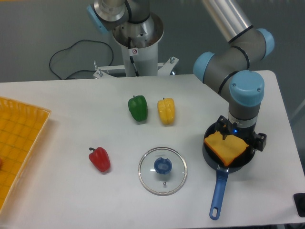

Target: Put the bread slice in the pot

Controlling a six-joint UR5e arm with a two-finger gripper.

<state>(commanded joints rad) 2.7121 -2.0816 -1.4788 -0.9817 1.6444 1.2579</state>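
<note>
We see the bread slice lying tilted across the pot at the table's right. Our gripper sits at its far edge, fingers open, so they are not gripping it. Lifting away should not drag the slice out.

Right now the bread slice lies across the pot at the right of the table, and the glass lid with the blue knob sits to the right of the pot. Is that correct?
Not quite. The glass lid sits to the left of the pot, not the right, as the fixed camera view shows. The rest holds: the bread slice lies across the pot at the right of the table.
</note>
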